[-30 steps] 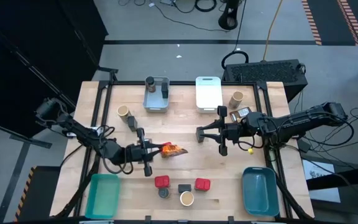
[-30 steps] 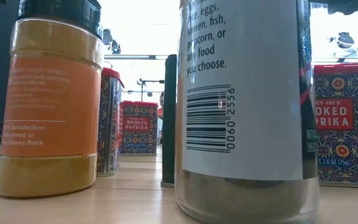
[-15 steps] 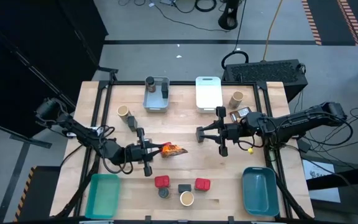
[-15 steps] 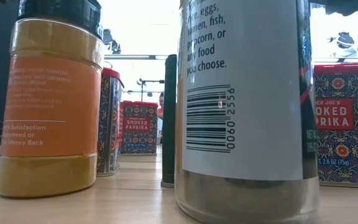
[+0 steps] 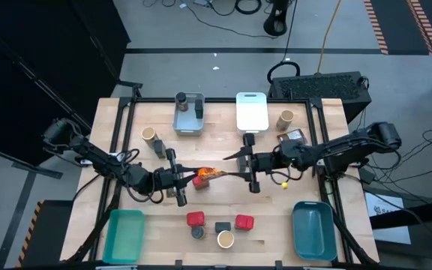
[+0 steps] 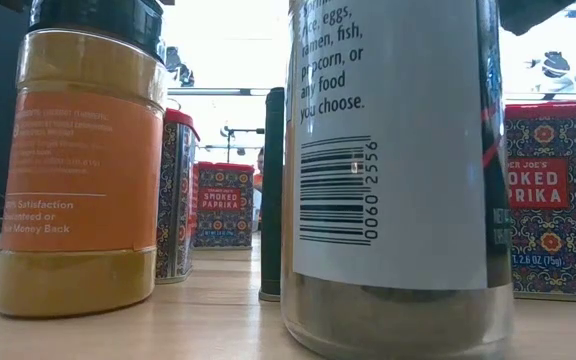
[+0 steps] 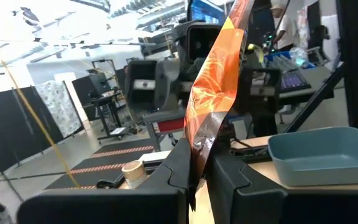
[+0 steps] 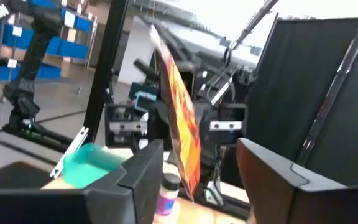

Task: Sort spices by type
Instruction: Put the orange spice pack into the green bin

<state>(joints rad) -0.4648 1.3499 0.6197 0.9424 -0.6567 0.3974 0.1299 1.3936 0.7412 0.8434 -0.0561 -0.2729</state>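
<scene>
**Packet between two sets of jaws**

While your left gripper [image 7: 194, 177] pinches the orange packet [image 7: 215, 93] by its lower edge, the right gripper [image 8: 194, 171] stands with jaws apart, the packet's far end between them, above mid-table [image 5: 223, 135].

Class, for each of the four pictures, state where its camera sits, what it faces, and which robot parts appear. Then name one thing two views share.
High view: above the table, looking down; both arms, left claw holding the orange packet.
Low view: at tabletop height, facing spice jars; no claw recognisable.
Left wrist view: on the left arm, past its fingers pinching the packet.
Right wrist view: on the right arm; its open claw around the packet.
Shared: both wrist views show the packet.
</scene>
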